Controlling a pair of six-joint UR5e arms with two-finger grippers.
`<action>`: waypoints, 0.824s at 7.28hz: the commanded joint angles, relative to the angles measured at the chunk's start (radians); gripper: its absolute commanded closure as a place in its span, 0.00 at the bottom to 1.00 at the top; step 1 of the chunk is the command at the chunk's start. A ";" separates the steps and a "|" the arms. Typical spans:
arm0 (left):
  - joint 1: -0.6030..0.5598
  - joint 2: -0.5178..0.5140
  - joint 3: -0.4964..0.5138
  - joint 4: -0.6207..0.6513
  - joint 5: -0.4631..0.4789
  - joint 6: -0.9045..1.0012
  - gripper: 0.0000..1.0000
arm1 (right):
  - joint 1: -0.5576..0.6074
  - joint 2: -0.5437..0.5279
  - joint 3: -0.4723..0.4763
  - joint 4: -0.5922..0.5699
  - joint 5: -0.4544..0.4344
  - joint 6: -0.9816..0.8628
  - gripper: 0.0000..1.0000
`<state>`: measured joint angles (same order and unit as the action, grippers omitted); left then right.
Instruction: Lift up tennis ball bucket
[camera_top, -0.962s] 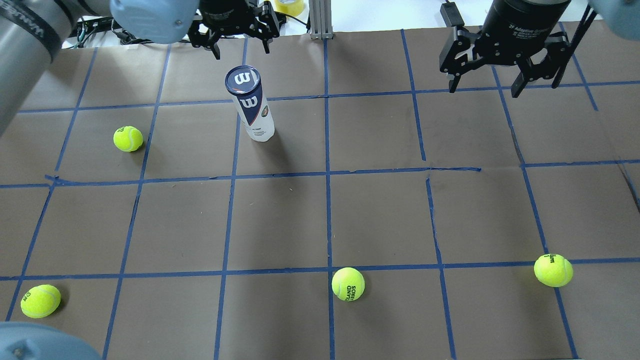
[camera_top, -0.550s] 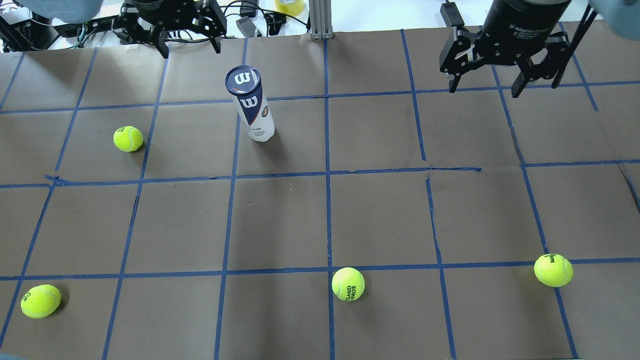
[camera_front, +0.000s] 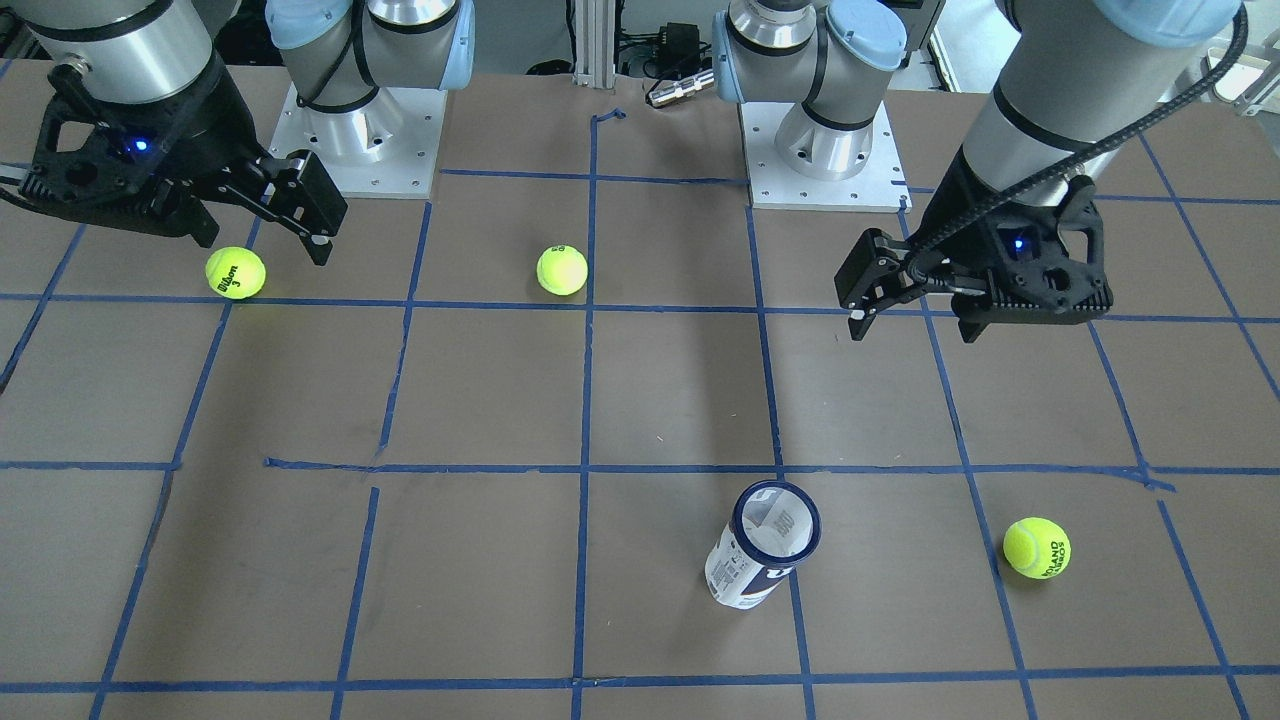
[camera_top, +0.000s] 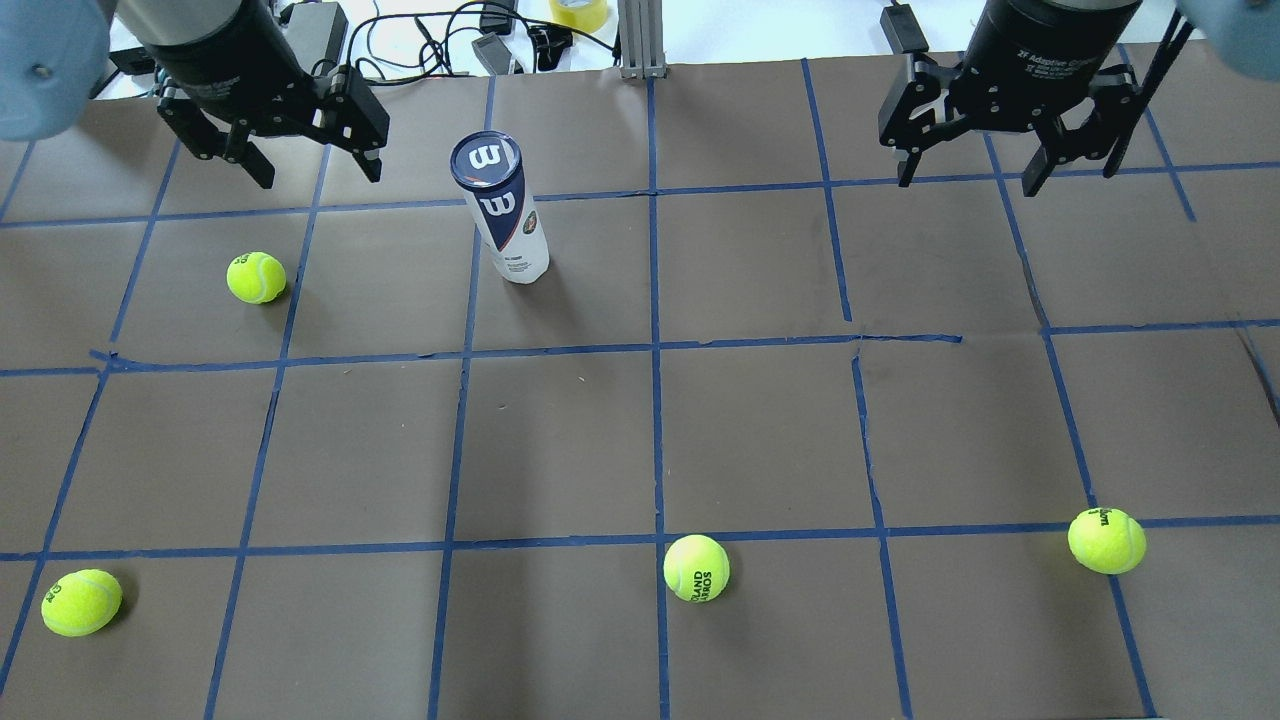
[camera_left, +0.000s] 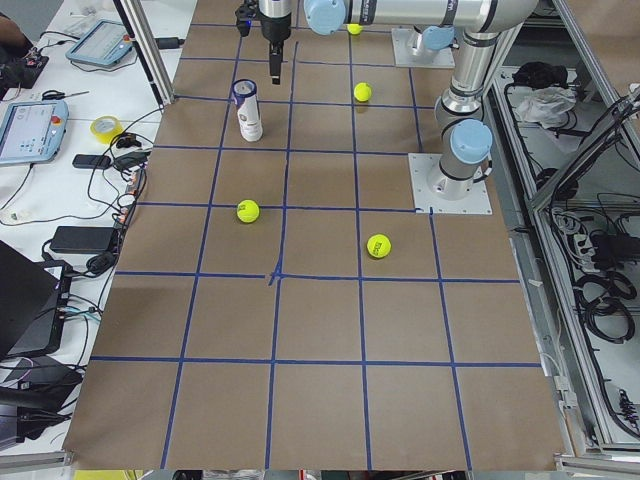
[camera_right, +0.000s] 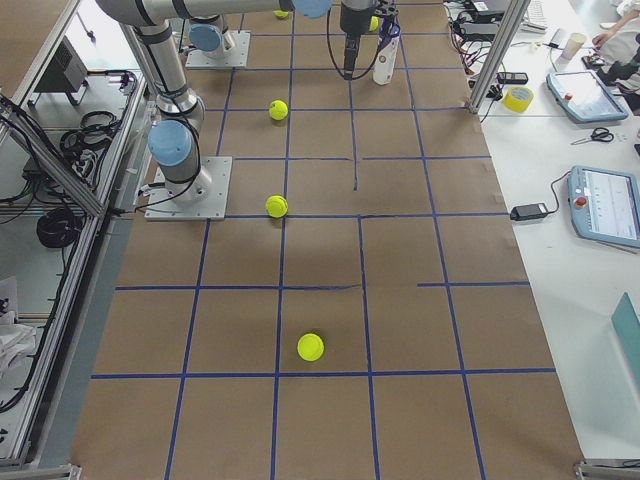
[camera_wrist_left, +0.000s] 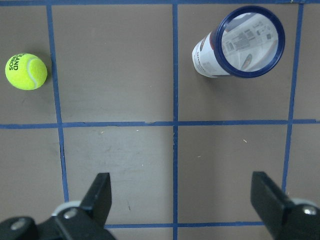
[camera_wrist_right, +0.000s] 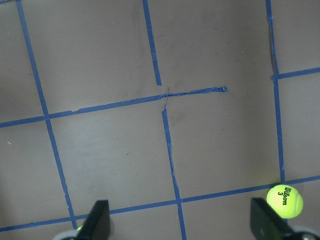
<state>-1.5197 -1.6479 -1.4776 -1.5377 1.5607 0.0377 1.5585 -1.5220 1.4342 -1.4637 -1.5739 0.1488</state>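
The counter (camera_top: 760, 430) is wearing a matte brown paper cover. Strips of blue tape are ruling it into squares, and the tape is wrinkling and breaking in places.

The tennis ball bucket (camera_top: 505, 215) is standing upright in the upper left-centre of the overhead view, inside a square, just right of a vertical tape line. It is a slim, smooth cylinder. Its white wall is carrying small dark print low down, a round emblem above that, and a navy band with a white W logo near the top. A navy-rimmed round lid is capping it. From overhead the lid is showing the white W. In the left wrist view the lid is showing a pale face with printed lines inside the navy ring.

The left pincer (camera_top: 320, 178) is hanging in the upper left of the overhead view, to the left of the bucket and apart from it. Its angular black fingers are spreading wide, released and grasping nothing. The right pincer (camera_top: 967, 182) is hanging in the upper right, well apart from the bucket, likewise released and empty.

Four fuzzy yellow-green spheres with black print are lying well apart on the paper:
- the nearest tennis ball (camera_top: 256, 277) at left, below the left pincer
- the corner tennis ball (camera_top: 81, 602) at lower left
- the centre tennis ball (camera_top: 696, 568) at lower middle
- the right tennis ball (camera_top: 1106, 540) at lower right
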 joint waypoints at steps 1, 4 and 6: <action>0.010 0.051 -0.065 0.010 -0.001 0.004 0.00 | 0.000 0.000 0.000 0.000 0.000 0.000 0.00; 0.016 0.069 -0.067 0.008 -0.013 0.014 0.00 | 0.000 -0.001 0.000 0.000 0.000 0.000 0.00; 0.030 0.068 -0.070 0.007 -0.013 0.014 0.00 | 0.000 -0.003 0.000 0.000 0.002 0.000 0.00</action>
<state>-1.4953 -1.5792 -1.5457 -1.5297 1.5481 0.0511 1.5585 -1.5224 1.4343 -1.4626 -1.5736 0.1488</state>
